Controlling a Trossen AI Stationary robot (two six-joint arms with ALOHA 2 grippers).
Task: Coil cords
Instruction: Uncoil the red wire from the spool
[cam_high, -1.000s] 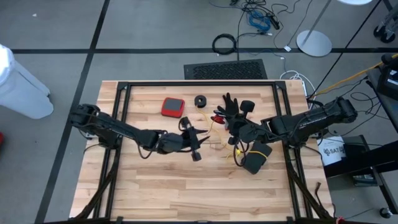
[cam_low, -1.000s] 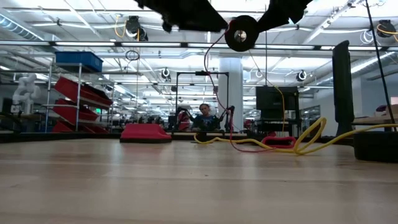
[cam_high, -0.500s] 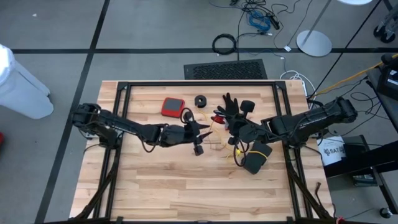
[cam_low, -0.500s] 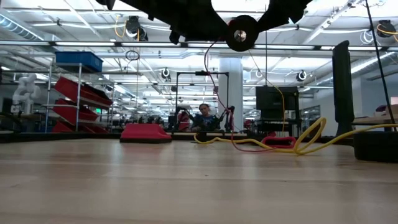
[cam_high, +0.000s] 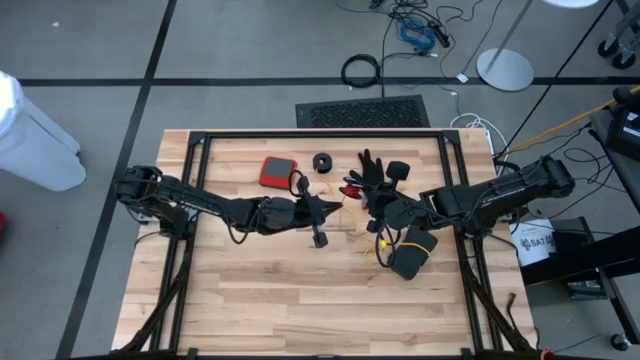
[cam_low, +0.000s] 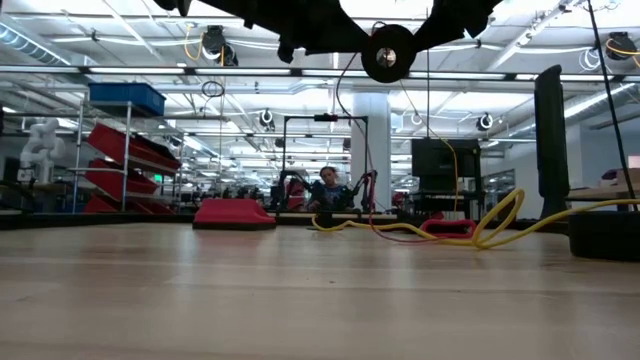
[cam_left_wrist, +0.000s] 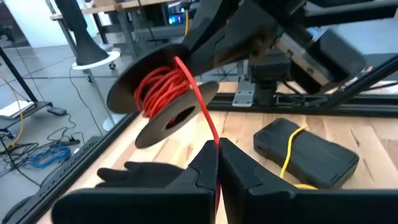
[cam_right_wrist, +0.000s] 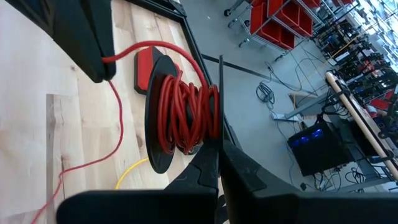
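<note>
My left claw (cam_left_wrist: 217, 163) pinches the red cord (cam_left_wrist: 198, 102) just off its reel (cam_left_wrist: 163, 96); right claw (cam_right_wrist: 217, 163) clamps that reel above the desk (cam_high: 300, 290).

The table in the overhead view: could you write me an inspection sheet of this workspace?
Surface: wooden table of planks, under a black frame.
Job's things: red cord partly wound on a black reel, held above the table; yellow cord draped over a black box.
Clutter: black glove, red square pad, second small reel.
Grippers: left gripper shut on the red cord; right gripper shut on the reel's rim.
Cables: black cable ring and blue cable on the floor beyond the table.
Surroundings: shelves with red bins; a person far behind.
</note>
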